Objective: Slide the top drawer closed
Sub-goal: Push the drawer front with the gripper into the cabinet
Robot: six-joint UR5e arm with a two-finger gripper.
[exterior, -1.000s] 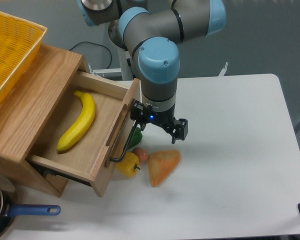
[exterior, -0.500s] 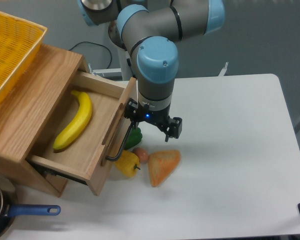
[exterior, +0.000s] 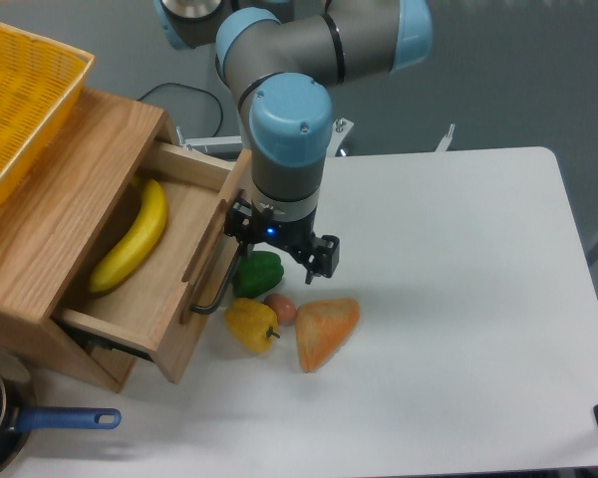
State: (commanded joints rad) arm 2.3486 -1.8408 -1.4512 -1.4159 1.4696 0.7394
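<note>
The top drawer (exterior: 201, 299) is a light oak box with a flat wooden front and a long black bar handle (exterior: 219, 284). It stands partly out of the oak cabinet (exterior: 60, 199) at the left. A yellow banana (exterior: 130, 244) lies inside it. My gripper (exterior: 279, 244) points down right beside the drawer front, at the far end of the handle. Its fingers (exterior: 329, 257) are spread apart and hold nothing. Whether the left finger touches the front is hidden by the wrist.
A yellow wire basket (exterior: 20, 100) sits on the cabinet. A green pepper (exterior: 259, 271), yellow pepper (exterior: 249, 324), small reddish item (exterior: 281, 309) and orange wedge (exterior: 326, 329) lie just right of the drawer front. A blue-handled pan (exterior: 65, 420) is at the front left.
The drawer has slid left into the cabinet, with the banana. My gripper has moved left along with the drawer front. The green pepper now shows fully.
</note>
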